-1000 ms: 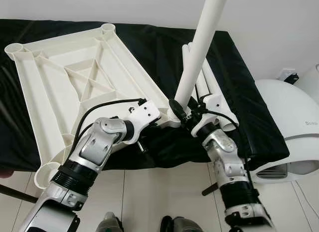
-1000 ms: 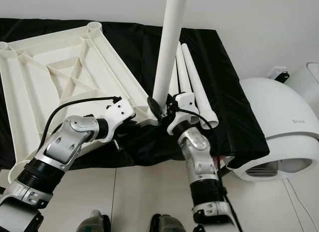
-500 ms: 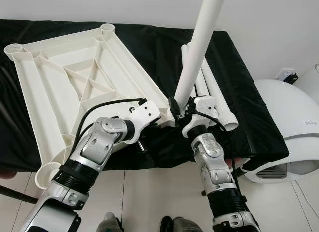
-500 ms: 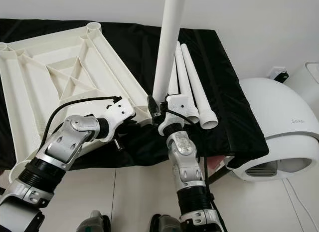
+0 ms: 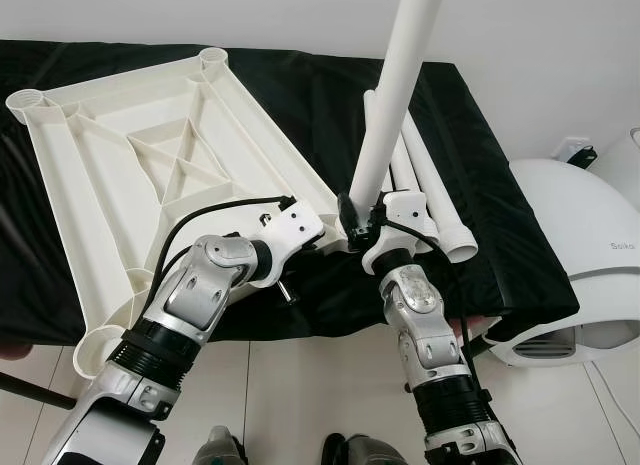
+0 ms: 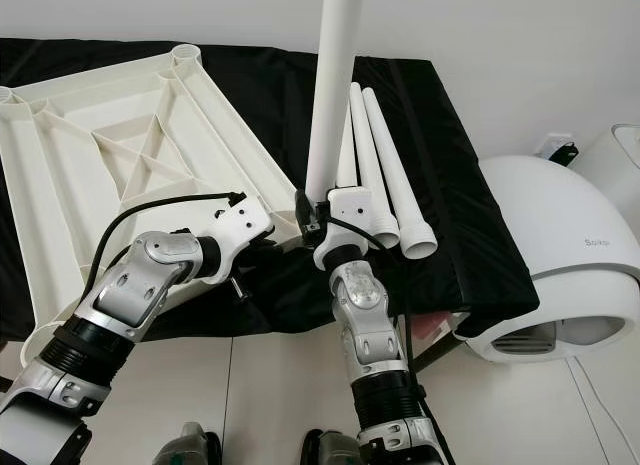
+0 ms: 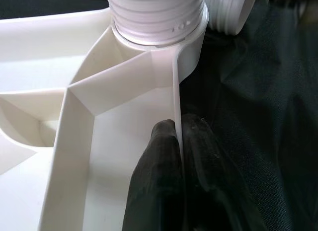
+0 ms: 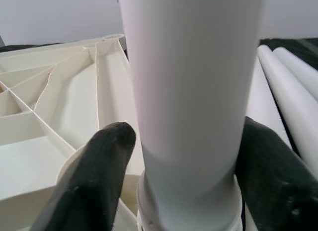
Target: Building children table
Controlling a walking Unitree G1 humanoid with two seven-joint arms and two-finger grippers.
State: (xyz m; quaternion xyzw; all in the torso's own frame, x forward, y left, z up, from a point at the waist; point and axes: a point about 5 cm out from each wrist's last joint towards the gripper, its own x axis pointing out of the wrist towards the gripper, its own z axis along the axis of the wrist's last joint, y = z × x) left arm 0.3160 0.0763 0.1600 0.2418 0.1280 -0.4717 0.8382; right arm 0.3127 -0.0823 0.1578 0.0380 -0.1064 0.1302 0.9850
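A white plastic table top (image 5: pixel 150 155) lies upside down on a black cloth (image 5: pixel 480 165), ribs facing up. My left gripper (image 7: pixel 179 129) is shut on the thin rim of the table top, just beside its near right corner socket (image 7: pixel 156 17). A long white table leg (image 5: pixel 395 85) stands nearly upright in that socket. My right gripper (image 8: pixel 186 141) is open around the leg's lower end, one black finger (image 8: pixel 99 166) on each side. Two or three spare legs (image 6: pixel 385 175) lie side by side on the cloth to the right.
A rounded white appliance (image 5: pixel 580 245) stands on the floor at the right, close to the cloth's corner. A wall socket (image 5: pixel 578 150) sits behind it. Pale tiled floor (image 5: pixel 300 385) runs along the near edge, with my feet at the bottom.
My right forearm has swung left to stand more directly under the leg, and the leg's tilt has barely changed. The left arm has stayed put.
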